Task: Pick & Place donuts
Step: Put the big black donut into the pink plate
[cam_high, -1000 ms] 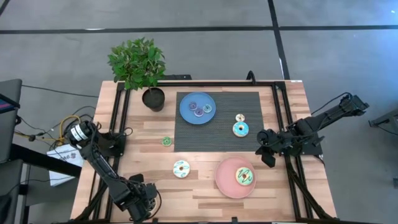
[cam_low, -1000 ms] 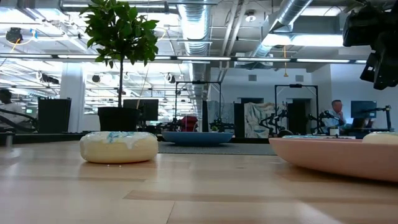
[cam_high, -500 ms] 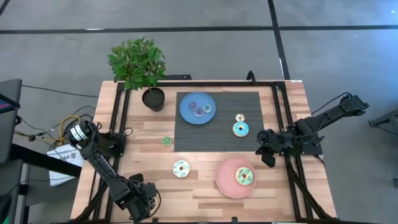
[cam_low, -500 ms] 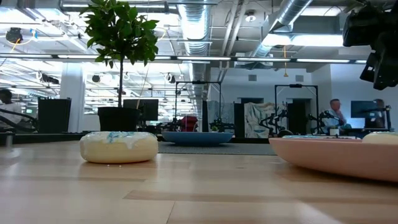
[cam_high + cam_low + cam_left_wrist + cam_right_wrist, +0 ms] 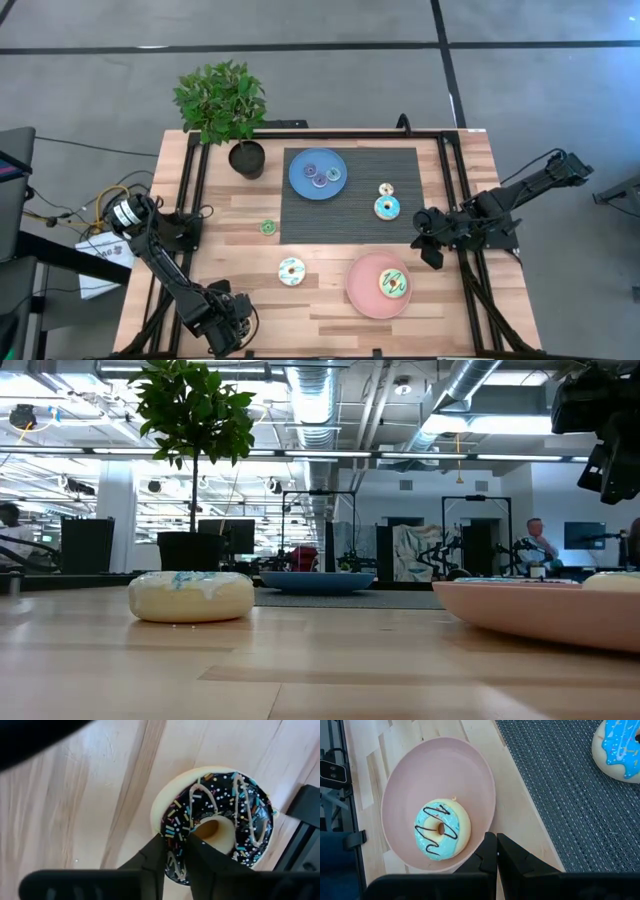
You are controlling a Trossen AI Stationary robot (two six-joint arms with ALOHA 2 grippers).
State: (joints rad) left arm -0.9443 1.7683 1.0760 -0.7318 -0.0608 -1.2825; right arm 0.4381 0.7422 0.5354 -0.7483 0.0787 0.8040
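left tool (image 5: pixel 175 851): fingers pinching rim of dark-iced donut (image 5: pixel 215 822) | right tool (image 5: pixel 496 851): fingers together, empty

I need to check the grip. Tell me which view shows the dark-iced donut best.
The left wrist view: the dark-iced donut fills it, with the left gripper closing its fingers on the ring's near side. In the high view the left arm hides it. The low and right wrist views do not show it.

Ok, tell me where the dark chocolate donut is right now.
The dark chocolate donut shows only in the left wrist view, lying on the bare wood beside a black frame rail; the left end effector straddles the near side of its ring.
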